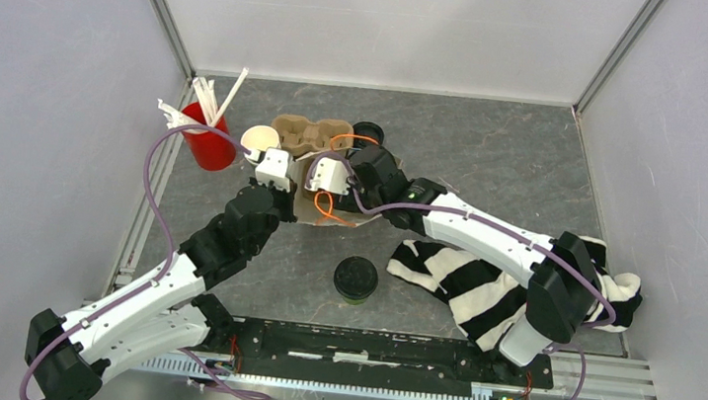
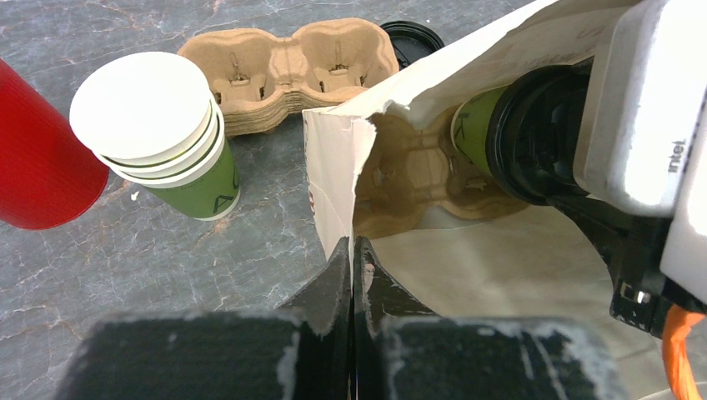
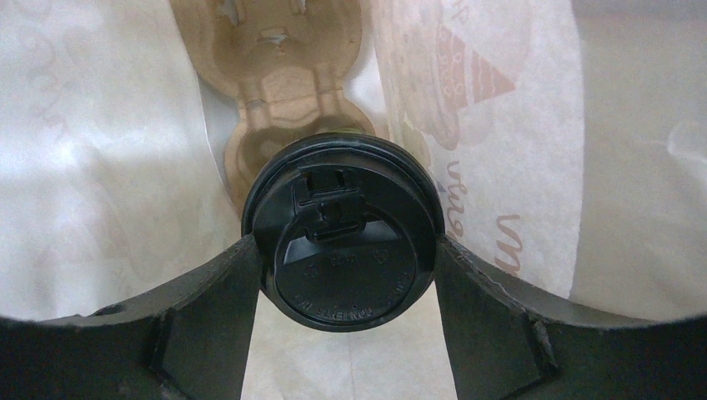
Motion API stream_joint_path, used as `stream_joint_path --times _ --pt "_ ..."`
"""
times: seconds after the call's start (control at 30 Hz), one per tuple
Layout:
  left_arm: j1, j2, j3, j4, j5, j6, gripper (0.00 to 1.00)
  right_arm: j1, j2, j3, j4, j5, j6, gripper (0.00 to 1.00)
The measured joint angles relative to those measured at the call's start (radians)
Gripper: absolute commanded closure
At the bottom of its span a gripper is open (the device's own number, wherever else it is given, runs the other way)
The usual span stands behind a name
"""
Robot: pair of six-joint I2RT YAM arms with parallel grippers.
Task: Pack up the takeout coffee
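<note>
A white paper bag [image 2: 500, 258] stands upright with its mouth open; it also shows in the top view [image 1: 301, 210]. My left gripper [image 2: 352, 250] is shut on the bag's torn left edge and holds the mouth open. My right gripper [image 3: 343, 250] reaches into the bag, shut on a green coffee cup with a black lid [image 3: 342, 267], held sideways. The cup's green side shows in the left wrist view [image 2: 471, 125]. A brown pulp carrier [image 3: 283, 75] lies inside the bag just beyond the cup. A second lidded green cup [image 1: 356, 280] stands on the table in front.
A stack of lidless green cups [image 2: 158, 133] and a red cup with white straws [image 1: 207, 140] stand left of the bag. A stack of pulp carriers [image 2: 292, 67] and a loose black lid [image 2: 413, 37] lie behind it. A striped cloth [image 1: 480, 283] lies at the right.
</note>
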Motion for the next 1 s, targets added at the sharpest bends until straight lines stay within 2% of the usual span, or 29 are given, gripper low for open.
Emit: stream_joint_path --times 0.7,1.0 --pt "0.0 0.009 0.001 0.0 0.024 0.0 0.98 -0.047 0.012 -0.062 0.065 -0.058 0.065 0.44" --pt "0.0 0.018 0.005 0.0 0.022 0.0 0.98 -0.026 0.008 0.069 -0.075 -0.085 0.092 0.45"
